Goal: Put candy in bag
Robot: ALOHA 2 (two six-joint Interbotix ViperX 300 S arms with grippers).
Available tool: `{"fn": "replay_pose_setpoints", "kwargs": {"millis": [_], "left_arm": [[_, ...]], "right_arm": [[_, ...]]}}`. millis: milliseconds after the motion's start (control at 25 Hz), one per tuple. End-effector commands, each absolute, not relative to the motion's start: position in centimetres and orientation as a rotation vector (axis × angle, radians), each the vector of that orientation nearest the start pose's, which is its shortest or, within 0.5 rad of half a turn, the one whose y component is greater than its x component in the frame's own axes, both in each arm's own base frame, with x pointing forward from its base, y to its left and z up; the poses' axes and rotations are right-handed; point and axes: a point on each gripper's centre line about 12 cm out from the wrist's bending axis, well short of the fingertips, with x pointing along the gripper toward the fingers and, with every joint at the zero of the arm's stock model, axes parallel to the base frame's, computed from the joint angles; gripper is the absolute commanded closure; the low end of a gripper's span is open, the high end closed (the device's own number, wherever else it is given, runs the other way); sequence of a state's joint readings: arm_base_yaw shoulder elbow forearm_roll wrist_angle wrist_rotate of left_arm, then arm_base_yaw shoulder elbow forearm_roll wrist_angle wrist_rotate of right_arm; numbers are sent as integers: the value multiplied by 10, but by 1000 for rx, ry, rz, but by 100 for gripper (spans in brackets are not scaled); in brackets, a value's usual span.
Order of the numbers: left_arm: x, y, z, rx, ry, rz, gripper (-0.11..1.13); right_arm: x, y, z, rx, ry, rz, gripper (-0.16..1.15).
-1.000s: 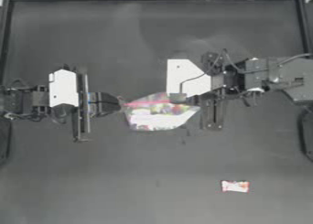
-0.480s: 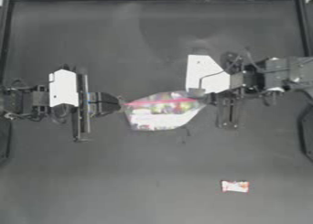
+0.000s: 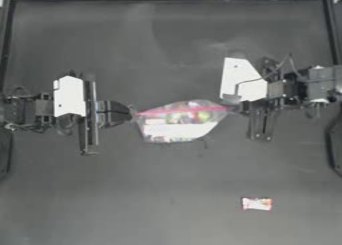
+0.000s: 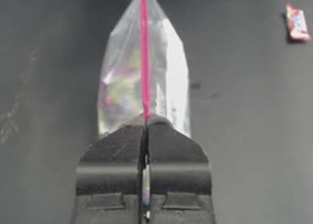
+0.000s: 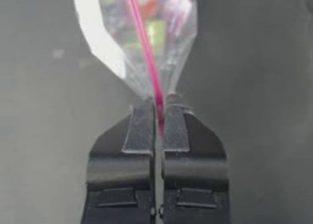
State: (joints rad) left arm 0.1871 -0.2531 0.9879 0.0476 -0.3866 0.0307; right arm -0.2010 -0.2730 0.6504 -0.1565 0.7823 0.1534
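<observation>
While both hands pinch the bag point(image 3: 179, 120), the candy point(image 3: 256, 204) lies well apart.

Dark table point(image 3: 167, 49); candy point(image 3: 256, 203) flat on it, near front right

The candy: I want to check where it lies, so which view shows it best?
The top view: the candy lies alone on the table, well apart from the bag. The left wrist view catches it small at a corner; the right wrist view misses it.
</observation>
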Motion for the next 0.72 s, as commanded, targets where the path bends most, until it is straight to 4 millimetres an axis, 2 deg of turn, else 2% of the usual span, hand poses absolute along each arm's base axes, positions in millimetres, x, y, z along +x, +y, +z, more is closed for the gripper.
{"fn": "replay_pose_setpoints", "kwargs": {"millis": [40, 360, 720], "left_arm": [[310, 58, 205, 40, 307, 161, 98], [316, 59, 206, 42, 306, 161, 98], [324, 57, 217, 46, 298, 152, 98]], "right_arm": [[291, -76, 219, 93, 1137, -313, 94], [296, -73, 225, 101, 1098, -299, 94], [313, -59, 258, 69, 1001, -250, 94]]}}
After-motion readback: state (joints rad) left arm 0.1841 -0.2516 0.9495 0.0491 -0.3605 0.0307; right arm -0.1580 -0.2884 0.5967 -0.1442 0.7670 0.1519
